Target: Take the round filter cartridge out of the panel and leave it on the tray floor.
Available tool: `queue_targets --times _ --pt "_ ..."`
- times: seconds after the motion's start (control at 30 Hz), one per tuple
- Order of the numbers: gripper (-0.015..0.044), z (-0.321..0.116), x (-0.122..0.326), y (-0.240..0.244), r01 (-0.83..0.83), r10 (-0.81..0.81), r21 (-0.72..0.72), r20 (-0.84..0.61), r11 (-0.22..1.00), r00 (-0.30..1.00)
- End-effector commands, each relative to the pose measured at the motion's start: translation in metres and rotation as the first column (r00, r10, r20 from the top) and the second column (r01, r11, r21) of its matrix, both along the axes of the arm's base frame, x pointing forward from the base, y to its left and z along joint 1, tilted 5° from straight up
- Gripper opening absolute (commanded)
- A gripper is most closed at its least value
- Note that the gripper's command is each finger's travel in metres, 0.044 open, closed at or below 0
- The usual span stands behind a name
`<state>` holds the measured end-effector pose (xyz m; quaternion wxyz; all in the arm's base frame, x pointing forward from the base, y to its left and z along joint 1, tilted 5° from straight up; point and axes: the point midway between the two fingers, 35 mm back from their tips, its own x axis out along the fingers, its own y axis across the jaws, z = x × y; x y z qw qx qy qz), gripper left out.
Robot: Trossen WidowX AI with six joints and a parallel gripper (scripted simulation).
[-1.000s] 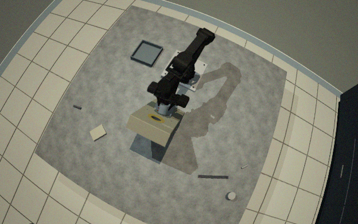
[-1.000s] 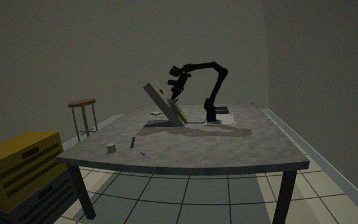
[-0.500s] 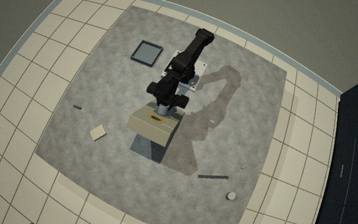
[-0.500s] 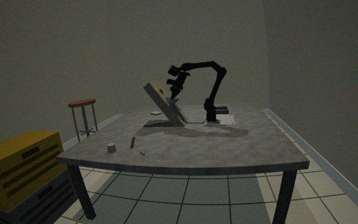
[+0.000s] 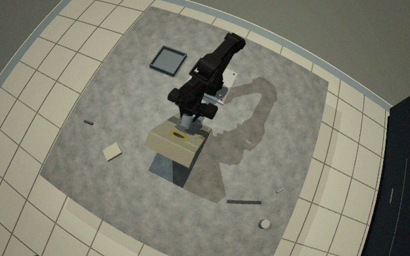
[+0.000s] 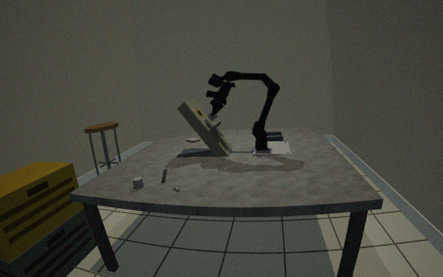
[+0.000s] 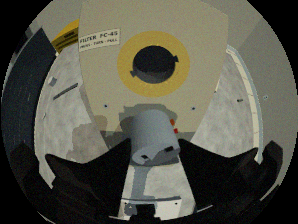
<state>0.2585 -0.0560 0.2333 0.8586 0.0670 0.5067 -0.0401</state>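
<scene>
The grey filter cartridge [image 5: 186,122] [image 6: 212,116] [image 7: 154,125] is outside its hole, in front of the panel's lower face. Its slotted end faces the wrist camera, and red marks show on its side. My gripper [image 5: 188,118] [image 6: 213,113] [image 7: 154,143] is shut on it, one finger on each side. The tilted beige service panel [image 5: 171,149] [image 6: 199,128] [image 7: 210,60] has an empty, dark, yellow-ringed hole [image 5: 179,134] [image 6: 199,113] [image 7: 153,64]. Whether the cartridge touches anything below is unclear. The tray [image 5: 161,71] [image 6: 275,136] stands beside the arm's base and holds nothing visible.
The arm's white base plate [image 5: 231,76] [image 6: 282,147] is close to the tray. A pale flat block [image 5: 112,151] [image 6: 192,140], a dark bar [image 5: 244,202] [image 6: 164,175] [image 7: 65,91] and a small cylinder [image 5: 265,224] [image 6: 138,182] lie farther out on the table.
</scene>
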Motion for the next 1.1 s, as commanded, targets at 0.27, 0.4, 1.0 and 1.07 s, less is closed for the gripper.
queue_targets --times 0.27,0.4,1.0,1.07 --pt "0.0 0.052 -0.026 0.001 -0.005 0.005 -0.002 0.011 1.0 1.0" --pt "0.0 0.054 -0.028 -0.001 -0.005 0.005 -0.003 0.01 1.0 1.0" --pt "0.0 0.041 -0.03 -0.064 -0.006 0.006 -0.009 0.002 1.0 1.0" --pt "0.0 0.039 -0.031 -0.072 -0.006 0.006 -0.01 0.004 1.0 1.0"
